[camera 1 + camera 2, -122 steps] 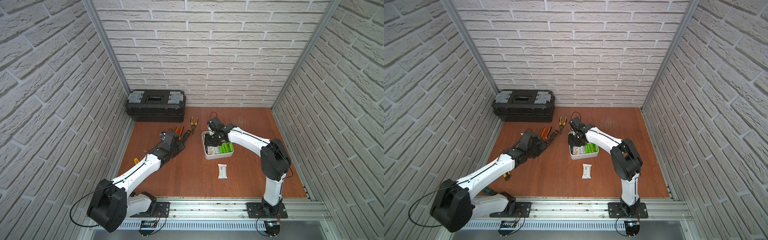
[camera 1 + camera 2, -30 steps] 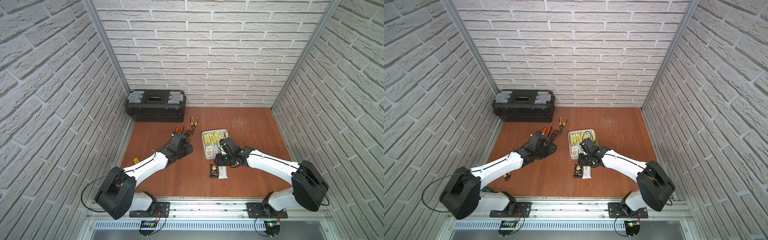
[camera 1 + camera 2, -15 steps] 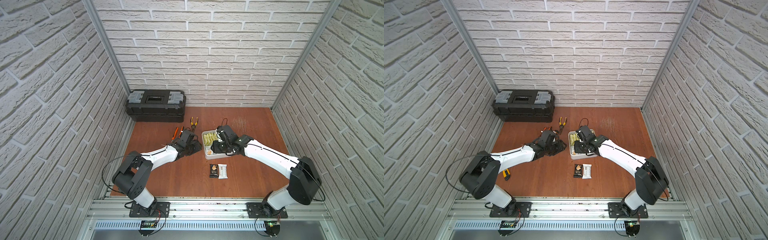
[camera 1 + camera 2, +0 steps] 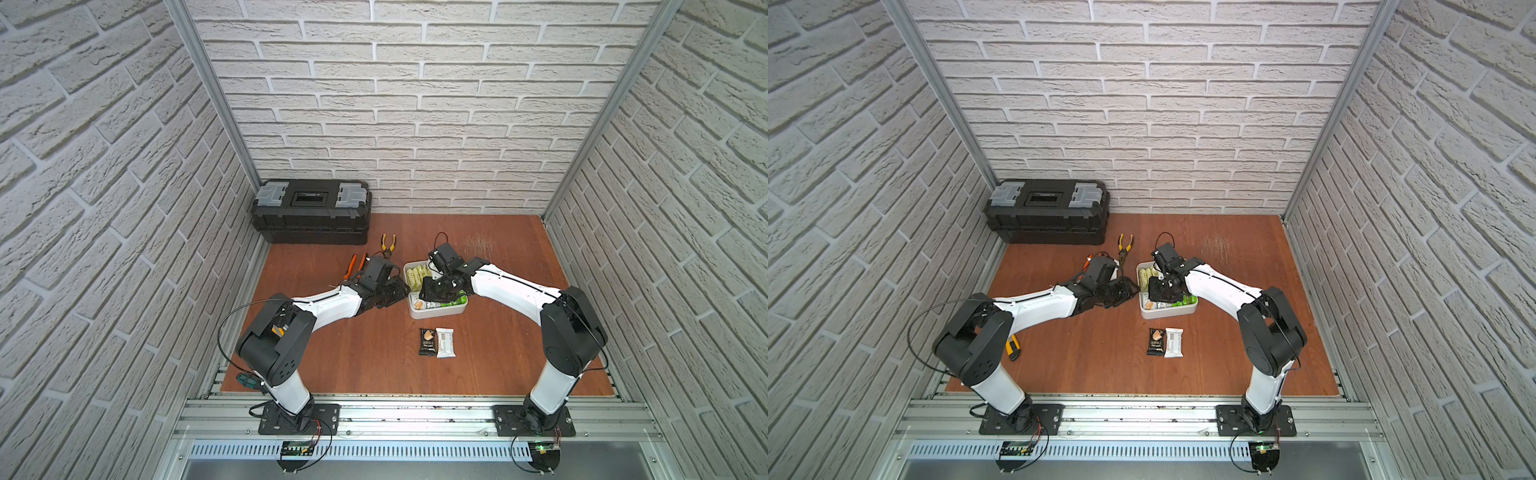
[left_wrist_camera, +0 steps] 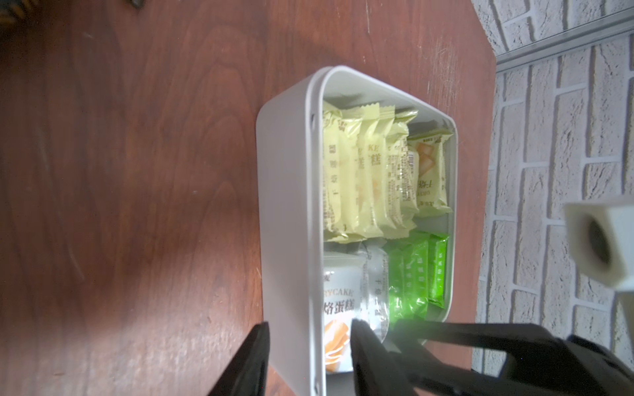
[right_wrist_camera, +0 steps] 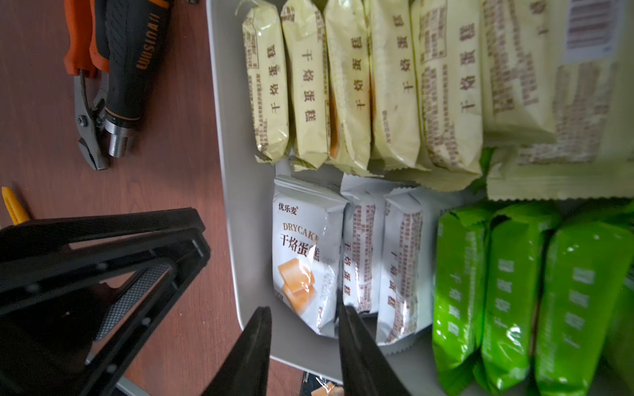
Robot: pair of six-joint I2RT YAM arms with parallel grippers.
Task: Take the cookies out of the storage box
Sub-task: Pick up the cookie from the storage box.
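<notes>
Right wrist view, my right gripper point(image 6: 303, 320) parted astride a white cookie packet point(image 6: 306, 255) in the storage box point(image 6: 236, 219), my left gripper point(image 5: 308, 337) just outside its wall, unclamped.

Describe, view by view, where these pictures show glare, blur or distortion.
Right wrist view: glare on the green packets, and the yellow packets at the frame edge are blurred. Left wrist view: the left gripper is soft and out of focus. Top views: sharp, with side walls splayed by the wide lens.

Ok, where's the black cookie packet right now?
In both top views the black packet lies on the wooden table, just in front of the white storage box, side by side with a white packet on its right.
</notes>
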